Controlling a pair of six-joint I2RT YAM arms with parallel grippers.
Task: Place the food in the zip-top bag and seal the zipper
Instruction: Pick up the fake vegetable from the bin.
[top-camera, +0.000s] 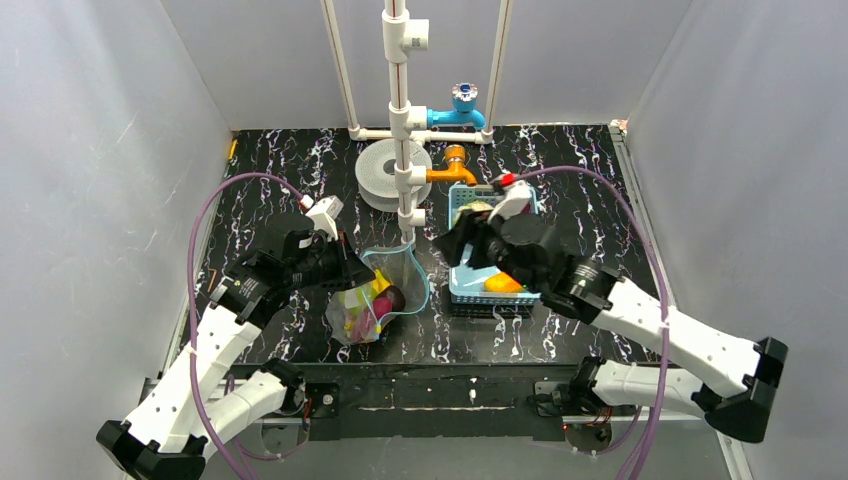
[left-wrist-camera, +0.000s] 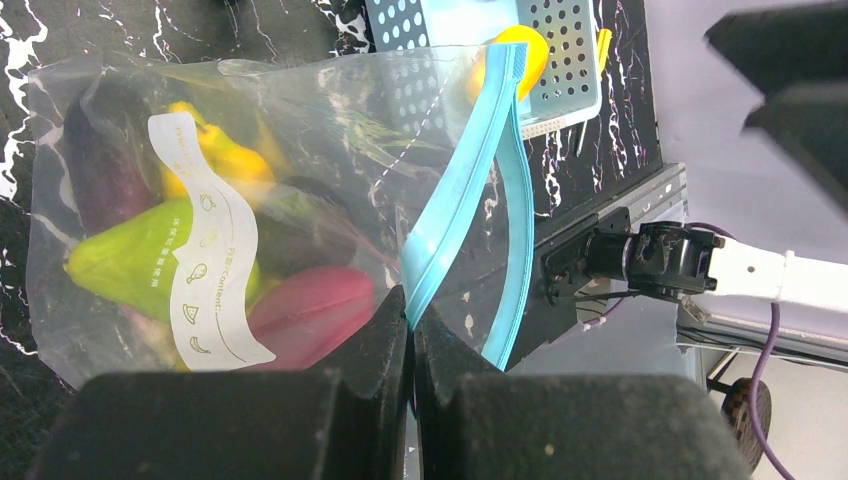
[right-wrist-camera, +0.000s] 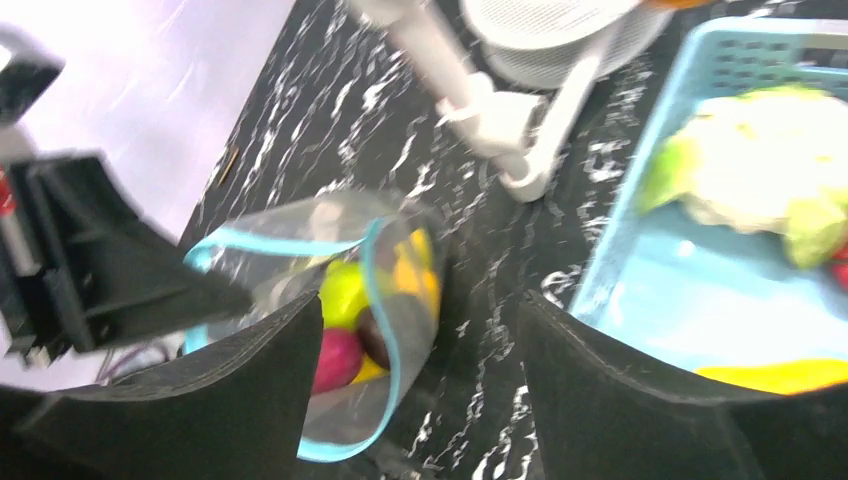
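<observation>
The zip-top bag (top-camera: 372, 305) lies on the black marbled table (top-camera: 560, 170) between the two arms, just left of the light-blue basket (top-camera: 478, 298). Its mouth gapes toward the white pipe post (top-camera: 400, 150) close behind. The left gripper (top-camera: 360, 272) meets the mouth's left edge; the right gripper (top-camera: 452, 248) hangs at the basket's left wall, apart from the bag.

From the left wrist, the fingers (left-wrist-camera: 380, 340) are pressed together on one strip of the zipper (left-wrist-camera: 465, 190) — the other strip bows away to the right, so the mouth is open. Purple eggplant (left-wrist-camera: 100, 170), yellow bananas (left-wrist-camera: 225, 155), a green piece (left-wrist-camera: 125, 260) and a maroon piece (left-wrist-camera: 315, 310) crowd the closed end.

From the right wrist, the jaws stand wide apart with nothing between them — below the gap the marbled table shows between the bag's blue rim and the basket wall. Pale cabbage (right-wrist-camera: 760, 170) and a yellow piece (right-wrist-camera: 780, 375) sit in the basket.
</observation>
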